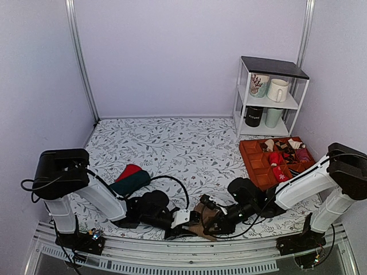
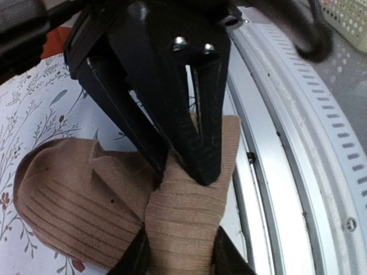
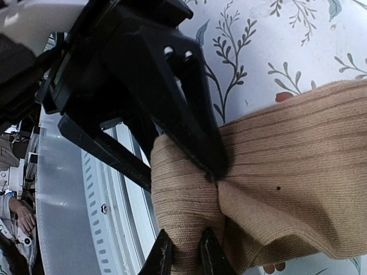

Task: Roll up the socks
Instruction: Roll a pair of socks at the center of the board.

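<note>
The tan socks (image 1: pixel 204 222) lie bunched at the near edge of the bench (image 1: pixel 172 143), long axis running inward, toe farthest in. Both the left claw (image 2: pixel 180 258) and the right claw (image 3: pixel 186 252) pinch the knit, crowding it. The red-and-green socks (image 1: pixel 130 179) and an orange tray (image 1: pixel 255 166) sit well apart.

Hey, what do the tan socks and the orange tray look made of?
The tan socks look like matte ribbed knit fabric: fine parallel ribs, soft folds. The orange tray looks like rigid plastic, probably, judging by its smooth, evenly coloured dividers.
</note>
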You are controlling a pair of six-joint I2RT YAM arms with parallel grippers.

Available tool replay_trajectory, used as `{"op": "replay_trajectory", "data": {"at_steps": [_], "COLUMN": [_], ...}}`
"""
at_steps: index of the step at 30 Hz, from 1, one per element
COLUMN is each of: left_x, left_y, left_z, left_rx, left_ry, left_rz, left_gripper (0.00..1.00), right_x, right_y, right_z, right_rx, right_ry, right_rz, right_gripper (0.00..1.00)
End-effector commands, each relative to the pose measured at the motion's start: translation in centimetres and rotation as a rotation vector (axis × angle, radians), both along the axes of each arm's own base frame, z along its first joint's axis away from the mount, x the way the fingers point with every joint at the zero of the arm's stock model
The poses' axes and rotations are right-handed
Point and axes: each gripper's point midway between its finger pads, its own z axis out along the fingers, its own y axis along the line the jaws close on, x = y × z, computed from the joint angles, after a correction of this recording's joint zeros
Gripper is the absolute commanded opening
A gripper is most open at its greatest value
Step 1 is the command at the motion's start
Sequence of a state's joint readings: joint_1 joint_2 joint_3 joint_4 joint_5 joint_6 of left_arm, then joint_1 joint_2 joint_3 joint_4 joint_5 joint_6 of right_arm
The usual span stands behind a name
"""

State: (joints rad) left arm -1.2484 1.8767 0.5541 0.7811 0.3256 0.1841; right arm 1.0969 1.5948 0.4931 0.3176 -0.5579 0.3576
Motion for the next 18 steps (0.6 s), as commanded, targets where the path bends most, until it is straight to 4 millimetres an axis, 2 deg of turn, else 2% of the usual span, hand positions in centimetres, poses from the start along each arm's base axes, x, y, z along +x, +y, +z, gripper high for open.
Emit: {"op": "replay_trajectory", "data": {"at_steps": [1, 3, 6, 9, 10, 11, 14, 16, 18], "left_x": [-0.9, -0.9, -0.9, -0.5, -0.4, -0.3, -0.1, 0.1, 0.2], "left_y": [-0.8, -0.9, -0.8, 0.2, 0.6, 1.5, 3.4, 4.5, 5.3], "left_z": [-0.4, -1.0, -2.3, -4.2, -4.5, -6.3, -8.0, -8.7, -9.2], "left_rx": [0.023, 0.059, 0.127, 0.221, 0.241, 0.294, 0.360, 0.387, 0.411], "left_ry": [0.033, 0.058, 0.118, 0.202, 0.236, 0.278, 0.383, 0.452, 0.509], "left_rz": [-0.034, -0.025, -0.005, 0.049, 0.066, 0.089, 0.148, 0.182, 0.211], "left_gripper": [0.20, 0.00, 0.00, 0.00, 0.00, 0.00, 0.00, 0.00, 0.00], "right_x": [-0.7, -0.4, 0.0, 0.9, 1.4, 1.9, 2.9, 2.9, 2.0], "right_y": [-2.1, -1.9, -1.7, -1.5, -1.5, -1.5, -1.8, -2.3, -2.7], "right_z": [-3.2, -3.2, -3.0, -1.6, -0.6, 0.6, 5.1, 7.6, 8.5], "right_rx": [-0.148, -0.152, -0.161, -0.143, -0.121, -0.092, 0.038, 0.118, 0.155], "right_ry": [0.058, 0.052, 0.034, -0.031, -0.079, -0.126, -0.318, -0.482, -0.649], "right_rz": [-0.007, -0.012, -0.023, -0.034, -0.039, -0.050, -0.064, -0.068, -0.024], "right_gripper": [0.14, 0.16, 0.24, 0.34, 0.38, 0.40, 0.47, 0.53, 0.57]}}
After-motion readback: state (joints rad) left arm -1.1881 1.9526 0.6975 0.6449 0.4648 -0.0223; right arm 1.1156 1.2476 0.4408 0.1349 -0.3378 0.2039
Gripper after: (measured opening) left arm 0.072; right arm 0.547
